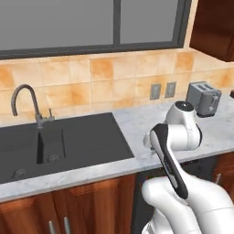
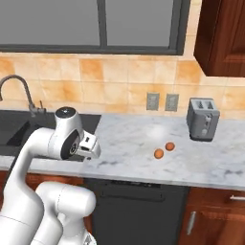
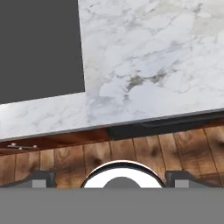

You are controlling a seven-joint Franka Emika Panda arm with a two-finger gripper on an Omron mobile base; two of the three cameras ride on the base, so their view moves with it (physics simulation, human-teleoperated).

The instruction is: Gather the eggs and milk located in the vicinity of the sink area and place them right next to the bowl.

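A: While the sink (image 1: 64, 139) fills the left of the left base view, where are the eggs (image 2: 164, 150)?

B: Lower right of centre, right base view. Gripper (image 3: 111, 180) wide, empty; swing over one, descend straight.

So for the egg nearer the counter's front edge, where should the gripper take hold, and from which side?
Probably from straight above, fingers closing across the middle of the nearer egg, where it is widest. It is small, round and lies low on the marble counter, so a side approach would likely nudge it. The other egg sits close, so the jaws should straddle away from it.
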